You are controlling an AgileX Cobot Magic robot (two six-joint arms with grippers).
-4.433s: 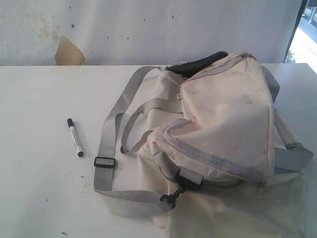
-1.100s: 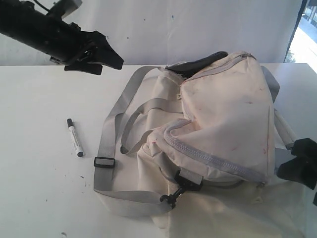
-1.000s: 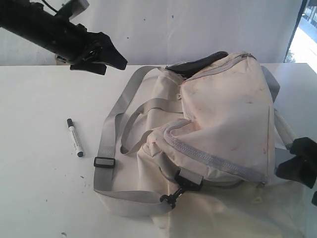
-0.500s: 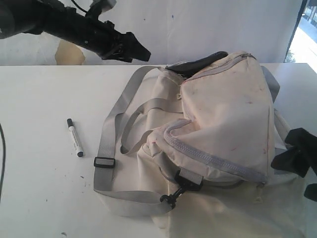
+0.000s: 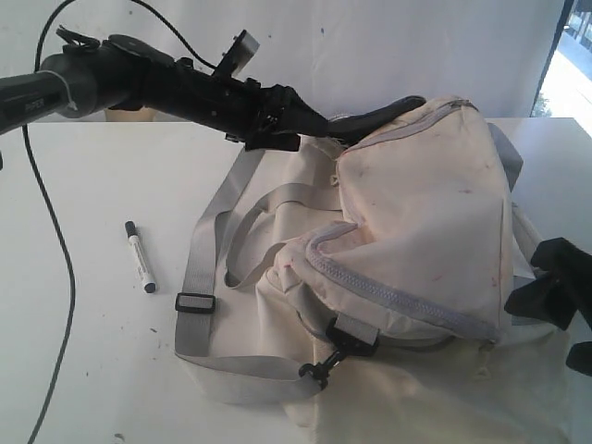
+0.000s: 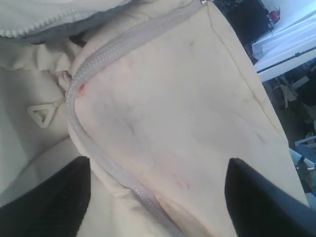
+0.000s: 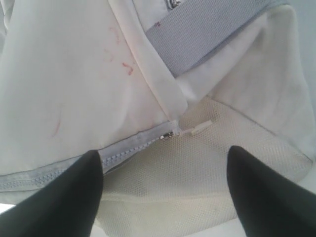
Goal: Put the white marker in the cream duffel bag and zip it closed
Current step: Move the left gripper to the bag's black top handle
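Observation:
The white marker [image 5: 141, 257] lies alone on the table, left of the cream duffel bag [image 5: 416, 213]. The bag's dark opening [image 5: 370, 117] shows at its back top. My left gripper [image 5: 308, 123] hovers at the bag's back left top, far from the marker. It is open over cream cloth and grey zipper tape [image 6: 98, 158], with nothing between its fingers [image 6: 49, 197]. My right gripper [image 5: 553, 294] is at the bag's right end, open and empty, with its fingers [image 7: 266, 192] either side of mesh fabric below a zipper pull [image 7: 195, 127].
A grey shoulder strap [image 5: 199, 268] with a black buckle [image 5: 195, 302] loops over the white table [image 5: 83, 370] left of the bag. A black clip [image 5: 324, 365] sits at the bag's front. A black cable [image 5: 57, 250] hangs across the left side.
The left arm has swept right from over the table's back left to the bag's top. The right gripper has edged slightly closer to the bag's right end. Marker and bag are unmoved.

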